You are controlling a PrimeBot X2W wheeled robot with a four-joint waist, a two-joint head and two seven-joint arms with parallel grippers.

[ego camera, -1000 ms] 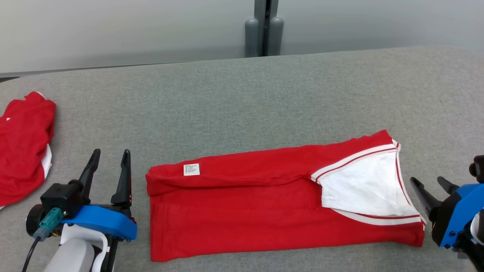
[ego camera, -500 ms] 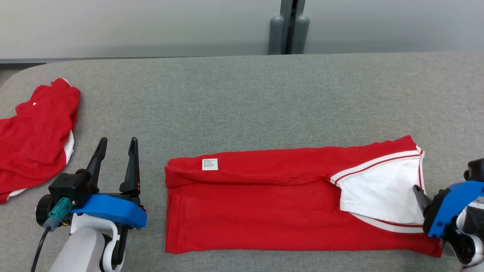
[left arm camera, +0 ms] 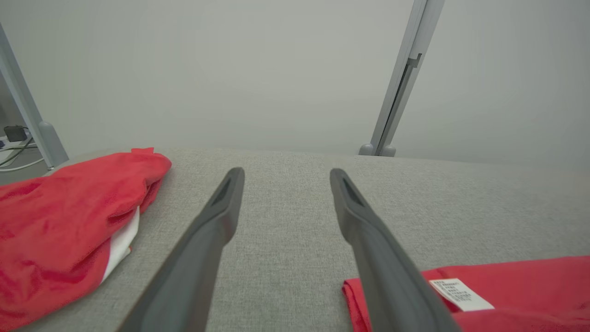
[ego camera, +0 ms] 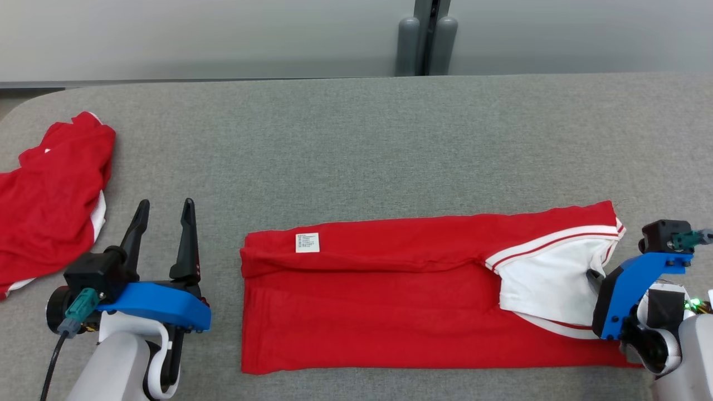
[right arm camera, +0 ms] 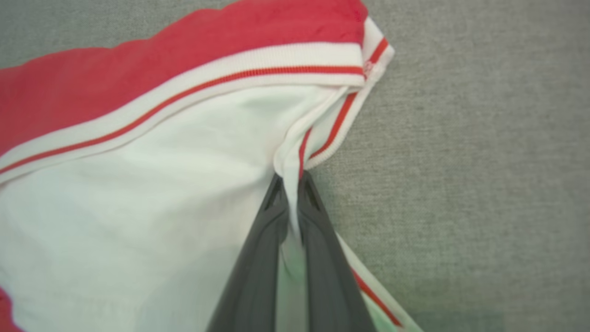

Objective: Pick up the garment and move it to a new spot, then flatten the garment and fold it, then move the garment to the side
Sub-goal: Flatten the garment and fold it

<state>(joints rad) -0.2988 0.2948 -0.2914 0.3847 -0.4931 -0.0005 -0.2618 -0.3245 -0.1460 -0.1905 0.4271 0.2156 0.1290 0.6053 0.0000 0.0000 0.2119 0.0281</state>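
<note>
Garment [ego camera: 390,301]: red, folded into long band, flat on grey tabletop [ego camera: 356,139] along front edge, collar end toward front right corner. White label [ego camera: 307,242] on upper fold near left end. White striped collar [ego camera: 543,278] drawn up into ridge (cloth bunched there).
Right gripper [right arm camera: 289,182]: fingers clamped tight on collar trim.
Left gripper [ego camera: 166,203]: fingers apart, nothing between them, just off garment's left end, not touching.
Second red cloth [ego camera: 50,189]: crumpled at left edge, well apart.
</note>
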